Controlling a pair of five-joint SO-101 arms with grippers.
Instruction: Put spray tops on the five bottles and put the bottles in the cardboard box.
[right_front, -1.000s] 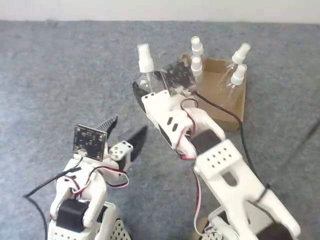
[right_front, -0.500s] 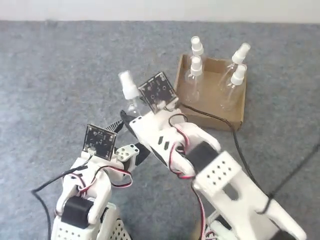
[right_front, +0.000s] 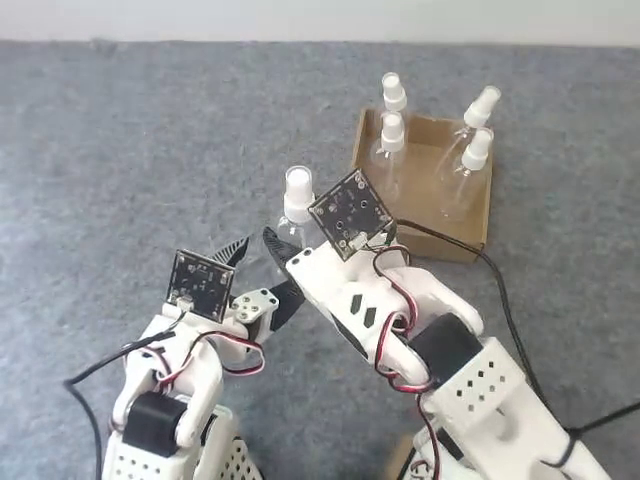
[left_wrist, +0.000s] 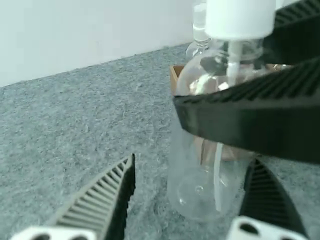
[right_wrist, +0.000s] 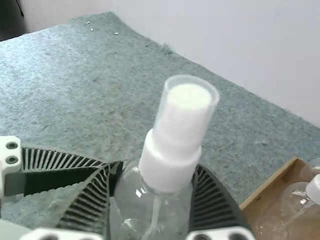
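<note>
While my right fingers (right_wrist: 212, 200) grip the last capped bottle (right_wrist: 177, 140) near the cardboard box (right_front: 470, 238), left fingers (left_wrist: 105, 200) spread; next: lift it in.

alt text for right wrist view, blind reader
The right gripper is shut on a clear bottle with a white spray top, over grey carpet. A finger of the left gripper lies beside it; a corner of the cardboard box shows behind.

surface: grey felt table (right_front: 120, 150) | on it: cardboard box (right_front: 428, 148) (four bottles (right_front: 474, 150) inside)
</note>
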